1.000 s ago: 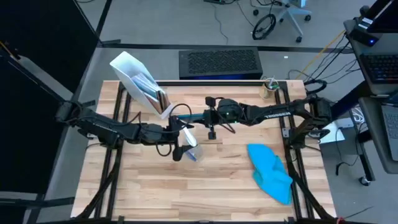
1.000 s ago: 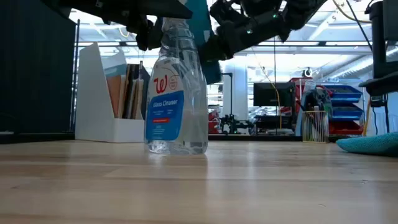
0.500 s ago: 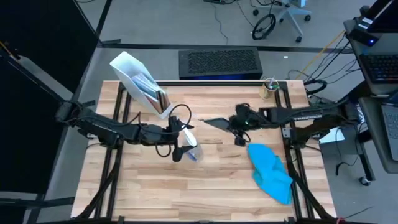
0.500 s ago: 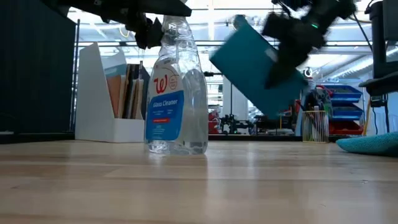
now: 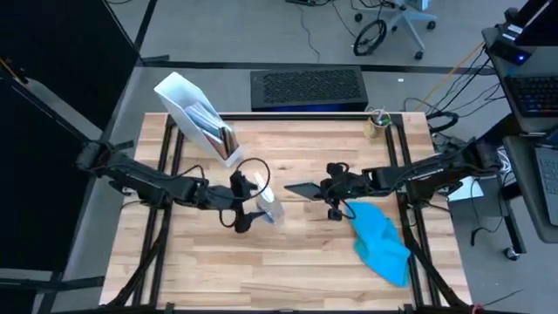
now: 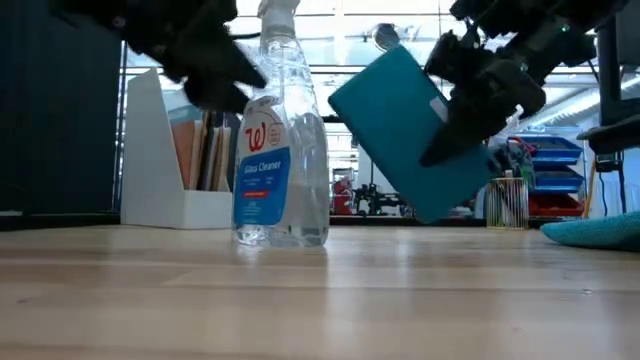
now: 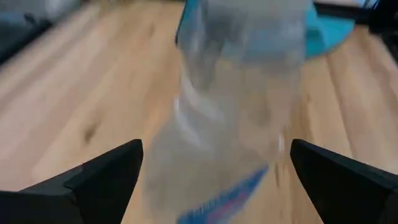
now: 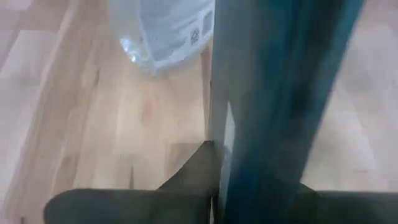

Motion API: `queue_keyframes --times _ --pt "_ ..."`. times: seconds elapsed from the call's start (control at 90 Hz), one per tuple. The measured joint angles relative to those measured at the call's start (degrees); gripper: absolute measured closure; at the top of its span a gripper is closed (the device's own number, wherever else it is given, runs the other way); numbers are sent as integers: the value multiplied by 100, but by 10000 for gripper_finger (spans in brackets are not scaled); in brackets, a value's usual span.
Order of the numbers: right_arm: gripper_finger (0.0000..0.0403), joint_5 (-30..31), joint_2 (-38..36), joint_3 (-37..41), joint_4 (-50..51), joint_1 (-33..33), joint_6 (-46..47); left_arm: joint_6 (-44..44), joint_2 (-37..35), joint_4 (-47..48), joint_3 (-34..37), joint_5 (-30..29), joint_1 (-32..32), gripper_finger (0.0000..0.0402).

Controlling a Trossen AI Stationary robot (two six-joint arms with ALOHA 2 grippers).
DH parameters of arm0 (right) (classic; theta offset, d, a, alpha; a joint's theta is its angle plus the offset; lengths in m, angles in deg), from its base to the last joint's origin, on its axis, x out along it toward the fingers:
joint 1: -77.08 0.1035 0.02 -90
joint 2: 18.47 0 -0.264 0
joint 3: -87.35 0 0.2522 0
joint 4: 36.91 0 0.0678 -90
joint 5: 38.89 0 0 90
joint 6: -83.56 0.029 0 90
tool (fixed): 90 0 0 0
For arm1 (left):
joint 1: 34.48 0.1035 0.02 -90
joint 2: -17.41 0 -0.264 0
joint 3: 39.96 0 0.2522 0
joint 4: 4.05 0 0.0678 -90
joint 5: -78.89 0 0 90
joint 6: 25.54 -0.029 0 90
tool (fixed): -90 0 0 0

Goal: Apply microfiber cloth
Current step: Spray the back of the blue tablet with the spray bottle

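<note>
High view: microfiber cloth (image 5: 380, 242) stretches diagonally toward the table's front-right corner.

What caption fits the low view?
Right pincer holds teal tablet tilted aloft beside spray bottle; microfiber cloth untouched.

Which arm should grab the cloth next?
Probably left: its gripper is open by the bottle. The right gripper is nearer the cloth but holds the tablet.
</note>
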Motion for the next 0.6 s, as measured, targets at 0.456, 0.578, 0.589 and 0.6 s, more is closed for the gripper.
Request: queue_keyframes --times 0.456,0.578,0.589,0.6 --pt "385 -129 833 -130 -1036 336 137 347 291 599 4 -1704 -258 8" --pt "385 -162 846 -152 -1096 495 313 352 297 602 4 -2089 -255 8" --pt "385 -166 847 -152 -1105 509 329 353 297 600 4 -2137 -255 8" --pt "385 -167 849 -152 -1115 524 343 355 297 600 4 -2175 -255 8"
